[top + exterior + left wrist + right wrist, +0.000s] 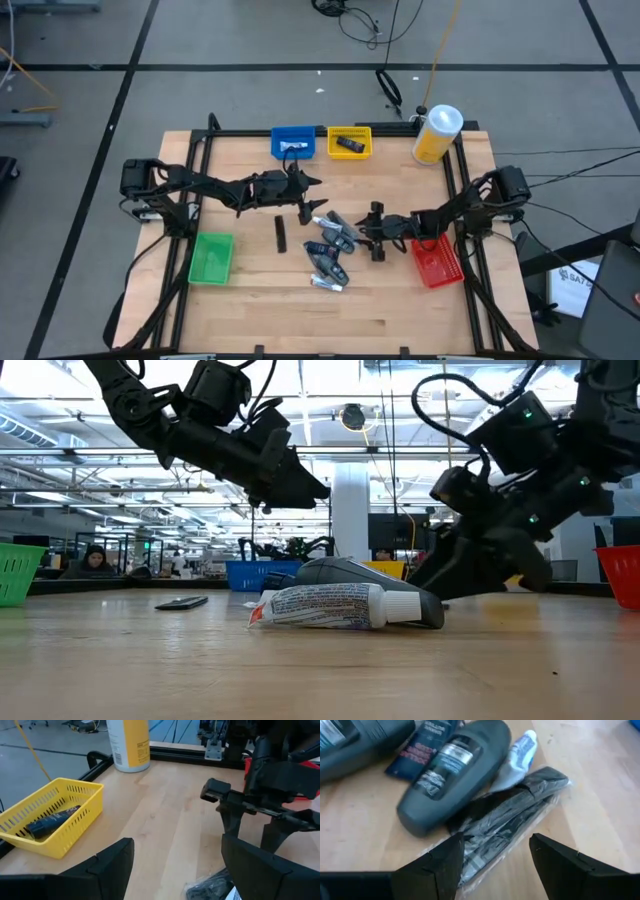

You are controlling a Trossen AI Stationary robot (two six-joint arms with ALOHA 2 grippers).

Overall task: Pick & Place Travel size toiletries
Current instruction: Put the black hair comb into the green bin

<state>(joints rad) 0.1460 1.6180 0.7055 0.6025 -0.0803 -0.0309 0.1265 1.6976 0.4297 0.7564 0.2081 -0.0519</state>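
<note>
Wooden tabletop (400, 310) under both arms, warehouse floor around, open hall behind in the low view.

Toiletries pile (328, 250) heaped mid-table: grey bottle (452, 772), dark blue sachet (420, 745), small white tube (520, 750), black wrapped packet (512, 812), toothpaste tube (335, 605) at the near edge. One dark stick (281, 233) lying apart, toward the green bin (211, 257). Blue bin (293, 142) and yellow bin (47, 817) each already holding an item; red bin (437, 261) just behind the right arm.

Right gripper (495, 857) low over the pile's edge, fingers parted, nothing between them. Black packet directly ahead of and just beneath the fingertips, its long axis running away from them on a diagonal, so not yet squarely across the gap. Grey bottle touching the packet on the far side.

Left gripper (175, 865) raised above the table beside the pile, fingers spread wide and empty, pointed past it toward the other arm.

Nearer by far: the right. Likely next: a short drop onto the packet, perhaps with a wrist turn to bring the fingers across its narrow width. Risk: nudging the bottle or pinching only loose wrapping.
</note>
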